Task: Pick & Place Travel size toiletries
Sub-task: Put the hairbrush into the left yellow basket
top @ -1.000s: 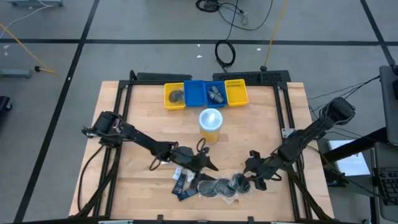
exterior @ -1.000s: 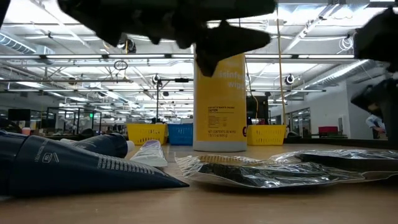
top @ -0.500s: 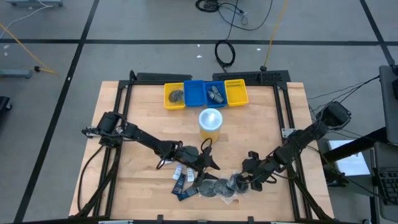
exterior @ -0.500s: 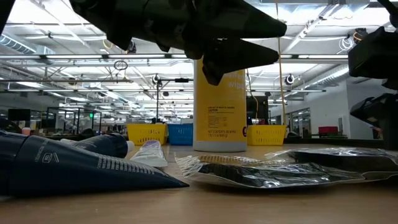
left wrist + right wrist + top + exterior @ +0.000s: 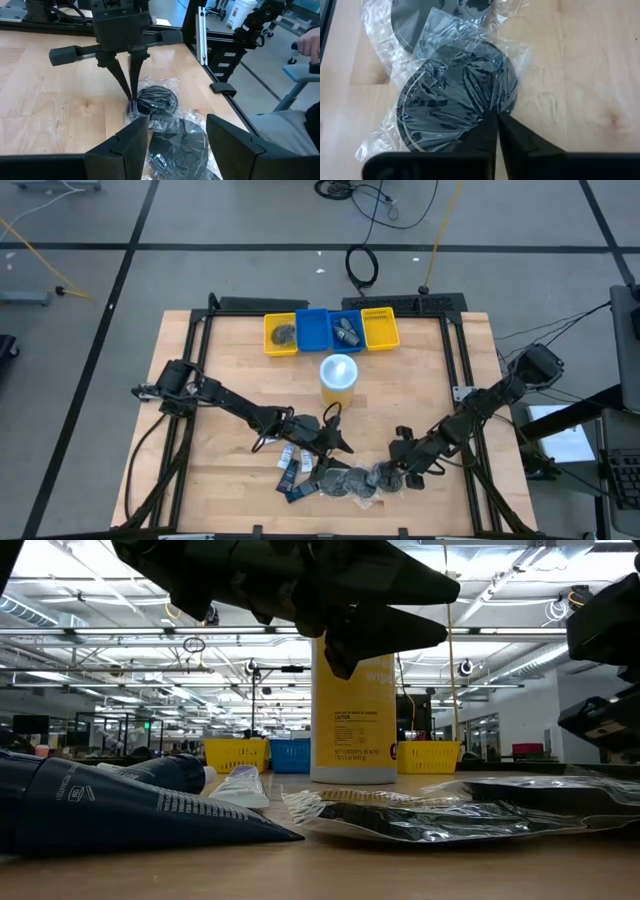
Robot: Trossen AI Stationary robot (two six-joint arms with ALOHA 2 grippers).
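Travel size toiletries lie near the table's front edge: round dark packets in clear wrap, dark sachets and a small white tube. My right gripper is shut on the right-hand round packet, which lies flat on the wood. My left gripper hangs part open well above another round packet, left of the right gripper, touching nothing. My right gripper pinches the clear wrap at the round packet's edge between its two fingertips. The fingers come from above, pointing down at a slant from the table's right. The packet lies flat on the table, its wrap crumpled around the tips.
A tall yellow cup with a pale lid stands mid-table behind the pile. Yellow and blue bins line the far edge; two hold dark items. Bare wood lies to the left and right of the pile.
My right gripper has come down a little toward the table's left onto the round packet and has shut on its wrap. My left gripper has shifted slightly toward the right and stays part open.
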